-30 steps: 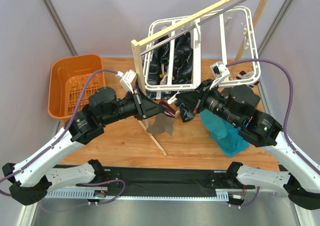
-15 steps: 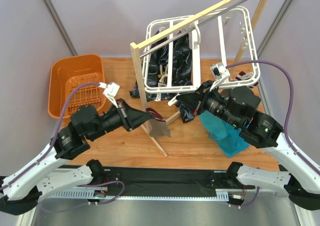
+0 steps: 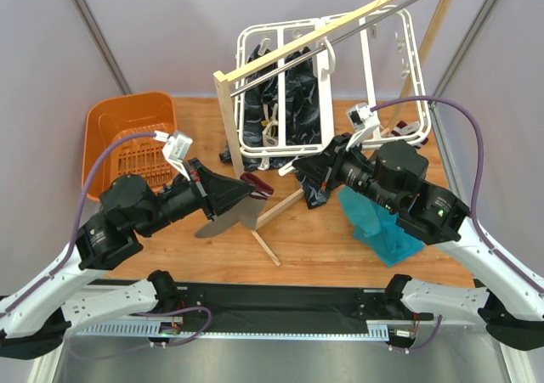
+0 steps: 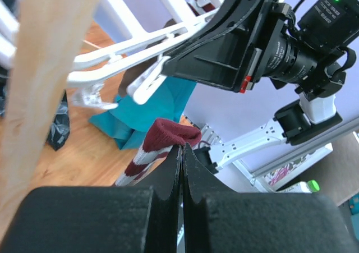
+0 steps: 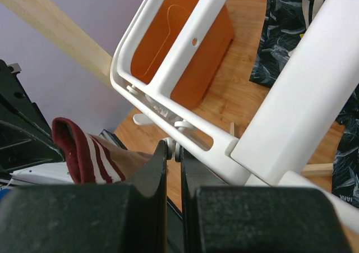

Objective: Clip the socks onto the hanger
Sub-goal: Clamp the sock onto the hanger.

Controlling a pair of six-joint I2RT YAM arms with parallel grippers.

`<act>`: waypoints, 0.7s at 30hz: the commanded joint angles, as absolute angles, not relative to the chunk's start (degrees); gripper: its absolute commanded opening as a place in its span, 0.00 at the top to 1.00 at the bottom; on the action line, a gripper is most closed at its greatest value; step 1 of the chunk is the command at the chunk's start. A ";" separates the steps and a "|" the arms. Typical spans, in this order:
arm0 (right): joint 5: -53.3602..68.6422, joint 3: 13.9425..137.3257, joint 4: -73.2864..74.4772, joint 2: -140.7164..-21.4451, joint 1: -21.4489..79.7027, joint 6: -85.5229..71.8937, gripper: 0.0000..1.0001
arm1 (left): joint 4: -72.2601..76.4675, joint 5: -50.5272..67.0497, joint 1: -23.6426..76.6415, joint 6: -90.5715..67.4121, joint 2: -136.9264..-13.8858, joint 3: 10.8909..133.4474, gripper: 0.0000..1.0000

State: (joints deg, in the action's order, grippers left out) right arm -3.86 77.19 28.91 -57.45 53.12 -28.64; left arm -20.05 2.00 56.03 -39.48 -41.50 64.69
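The left claw (image 4: 180,153) was pressed fully shut, its two fingers meeting edge to edge on the maroon-and-white striped cuff of a sock (image 4: 161,145). In the overhead view the taupe foot of that sock hung free below the fingers, clear of the bench (image 3: 323,249), in front of the hanger's near rail and apart from it. The upright post of the wooden rack (image 4: 45,68) stood just beside the claw on its left.

The right claw (image 5: 173,152) was closed down as well, with a small white clip (image 4: 147,84) showing at its tips where the hanger's lower rail ran past. The hanger (image 5: 297,101) hung tilted from the rack's pole, its white bars sloping up and away from that claw. The held sock's cuff lay near the right claw, low and to its left in the right wrist view, without touching the clip.

A black patterned garment (image 3: 297,86) lay on the bench beneath the hanger. A teal cloth (image 3: 378,226) lay crumpled on the bench under the right arm. An orange basket (image 3: 106,132) sat at the bench's far left corner, well apart from both claws.
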 commanded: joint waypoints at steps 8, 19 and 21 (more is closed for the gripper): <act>0.09 79.80 30.41 -60.20 54.32 -30.24 1.00 | -19.51 -4.73 63.36 -34.46 -48.07 70.93 1.00; 0.09 82.26 35.50 -59.06 54.32 -28.13 1.00 | -25.22 -13.88 66.09 -32.69 -51.41 71.89 1.00; 0.17 82.35 35.68 -58.63 54.32 -26.29 1.00 | -25.75 -14.15 66.09 -33.05 -51.76 71.72 1.00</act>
